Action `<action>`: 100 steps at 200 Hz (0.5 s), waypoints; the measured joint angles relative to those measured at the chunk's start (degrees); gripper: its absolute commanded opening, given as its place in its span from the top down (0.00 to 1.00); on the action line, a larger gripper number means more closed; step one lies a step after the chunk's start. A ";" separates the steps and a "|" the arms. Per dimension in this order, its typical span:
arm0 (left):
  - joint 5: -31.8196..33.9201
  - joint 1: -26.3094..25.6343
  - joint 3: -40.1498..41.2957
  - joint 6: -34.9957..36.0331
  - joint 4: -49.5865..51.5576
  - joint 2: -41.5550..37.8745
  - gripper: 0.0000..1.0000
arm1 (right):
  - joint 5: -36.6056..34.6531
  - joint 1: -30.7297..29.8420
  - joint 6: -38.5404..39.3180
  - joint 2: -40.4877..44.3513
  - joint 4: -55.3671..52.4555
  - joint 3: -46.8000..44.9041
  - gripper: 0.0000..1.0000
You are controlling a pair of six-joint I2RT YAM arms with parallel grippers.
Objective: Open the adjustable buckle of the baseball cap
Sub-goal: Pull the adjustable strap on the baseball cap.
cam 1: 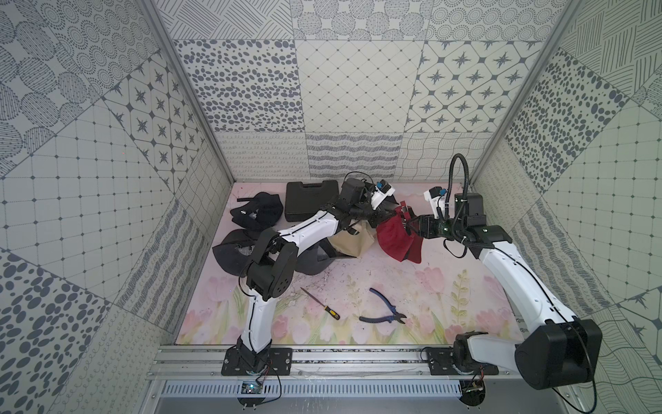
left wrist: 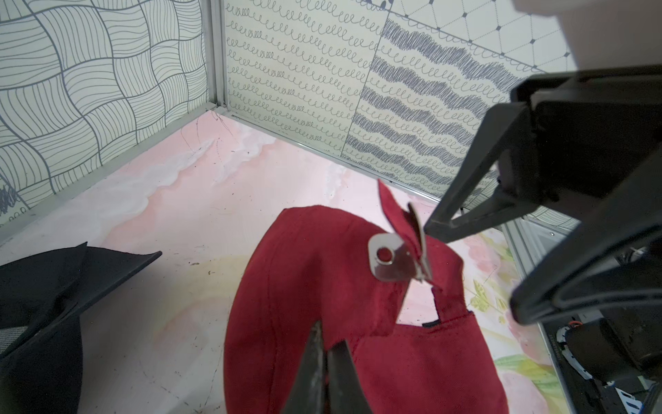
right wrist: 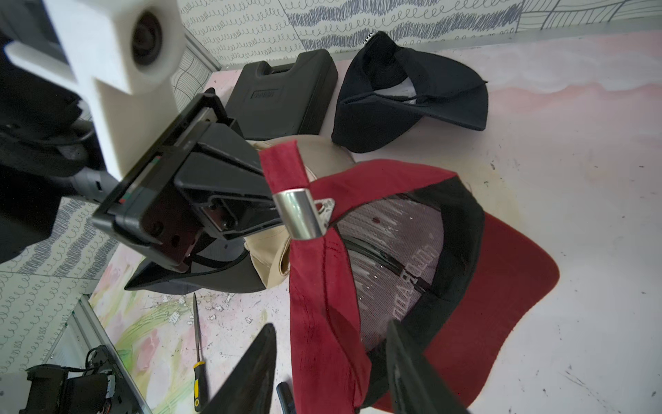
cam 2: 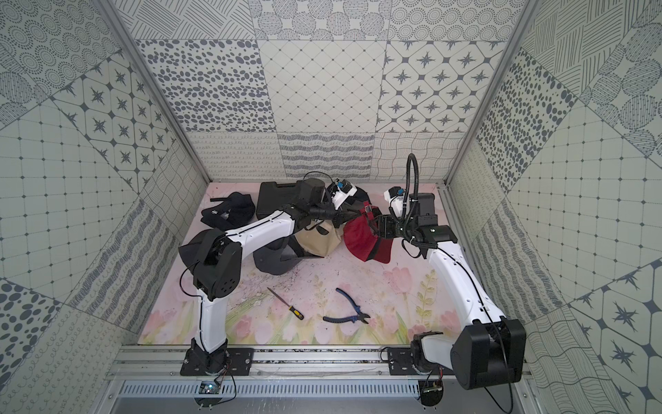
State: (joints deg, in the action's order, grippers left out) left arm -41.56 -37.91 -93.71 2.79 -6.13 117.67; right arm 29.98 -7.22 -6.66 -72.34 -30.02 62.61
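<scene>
The red cap (cam 1: 392,234) is seen at the worktop's (cam 1: 358,279) rear right, brim pointed front-right, its suede-like strap (right wrist: 283,168) standing up through a curved, shiny metal buckle (right wrist: 302,215). Its fabric is pinched by the closed left end effector (left wrist: 329,337); the right end effector (right wrist: 329,324) is parted around the strap without gripping. Inner lettering cannot be read.

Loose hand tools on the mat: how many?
2: a yellow-and-black-handled pointed tool at front centre, blue-handled pliers beside it toward the right arm. The black plastic case may hide more.
</scene>
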 measured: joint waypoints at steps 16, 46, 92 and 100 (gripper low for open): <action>-0.04 -0.35 -0.50 0.42 0.79 0.00 1.00 | 1.40 0.52 -0.02 -0.59 0.98 0.04 0.56; -0.04 -0.98 -1.44 0.83 2.23 0.00 1.00 | 3.80 0.57 -0.42 -2.29 2.51 0.09 0.81; 0.04 -1.29 -2.27 1.33 2.97 0.00 0.86 | 5.51 0.57 -0.26 -2.82 3.80 0.17 1.00; 0.15 -1.40 -2.29 1.57 3.13 0.00 0.77 | 5.53 0.57 -0.22 -2.80 3.87 0.17 1.00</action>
State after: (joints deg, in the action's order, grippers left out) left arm -41.41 -39.31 -96.01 4.36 -3.01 117.67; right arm 35.51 -6.66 -6.87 -75.13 -26.15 62.78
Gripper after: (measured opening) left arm 0.113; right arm 0.064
